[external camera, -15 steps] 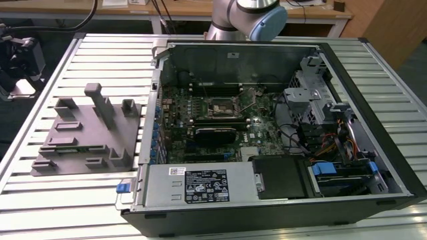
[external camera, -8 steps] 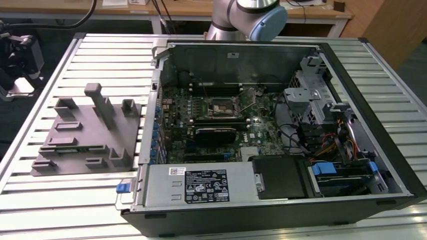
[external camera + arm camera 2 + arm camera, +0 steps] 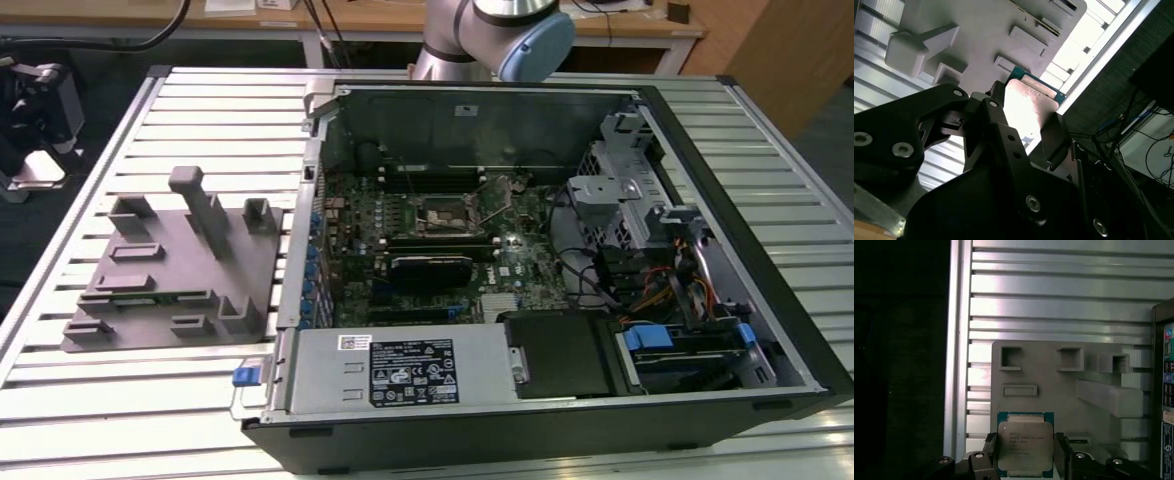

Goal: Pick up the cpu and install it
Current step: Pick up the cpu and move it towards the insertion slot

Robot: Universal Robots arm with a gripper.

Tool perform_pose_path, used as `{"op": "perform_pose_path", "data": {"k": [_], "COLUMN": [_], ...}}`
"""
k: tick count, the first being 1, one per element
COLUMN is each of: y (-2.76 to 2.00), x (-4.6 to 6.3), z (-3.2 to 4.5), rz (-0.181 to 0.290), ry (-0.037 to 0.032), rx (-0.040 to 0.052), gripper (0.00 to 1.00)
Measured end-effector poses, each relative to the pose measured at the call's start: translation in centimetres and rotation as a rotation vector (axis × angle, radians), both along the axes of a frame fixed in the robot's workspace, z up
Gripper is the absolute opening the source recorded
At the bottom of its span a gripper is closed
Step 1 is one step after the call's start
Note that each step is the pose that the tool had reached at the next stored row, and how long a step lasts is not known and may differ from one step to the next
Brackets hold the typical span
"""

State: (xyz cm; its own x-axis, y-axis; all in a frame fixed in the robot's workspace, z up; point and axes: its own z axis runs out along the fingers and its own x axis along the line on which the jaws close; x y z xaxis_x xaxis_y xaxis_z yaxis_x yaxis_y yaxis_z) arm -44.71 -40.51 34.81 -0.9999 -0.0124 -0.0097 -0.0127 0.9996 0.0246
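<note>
Slatted aluminium table carries everything in the exterior view. The open computer case lies on its side across the middle and towards the exterior view's right. A grey moulded tray lies just beside the case, on the exterior view's left. The robot arm rises behind the case at the far edge of the table.

Inside the case lies the green motherboard. The square CPU socket is near the middle of the board, its frame silvery and pale patches showing inside it.

The cpu sits between the fingers of the gripper, with its silver top plate and green rim facing the first wrist view. One dark finger presses one side edge and its partner presses the opposite edge, so the jaws are closed narrowly on the chip. In the second wrist view, the same plate shows bright between the black linkages of the gripper.

The chip seems to be lifted clear, since it looks large against the tray's pockets behind it. Its flat face lies roughly parallel to the tray and table, with the slightly longer sides running along the fingers. The chip hangs over the tray's end, so the socket is well apart from it, off sideways inside the case.
</note>
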Motion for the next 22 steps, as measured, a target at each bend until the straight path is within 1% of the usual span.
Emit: {"op": "perform_pose_path", "data": {"k": [9,13,16,22], "y": [0.0,0.0,0.01,0.05], "x": [0.0,0.0,0.0,0.0], "z": [0.55,1.05,1.83,4.02], "rz": [0.0,0.0,0.0,0.0], "ry": [0.0002,0.0001,0.0001,0.0001], "rx": [-0.0001,0.0,0.0,-0.0001], "gripper": [0.53,0.53,0.53,0.53]}}
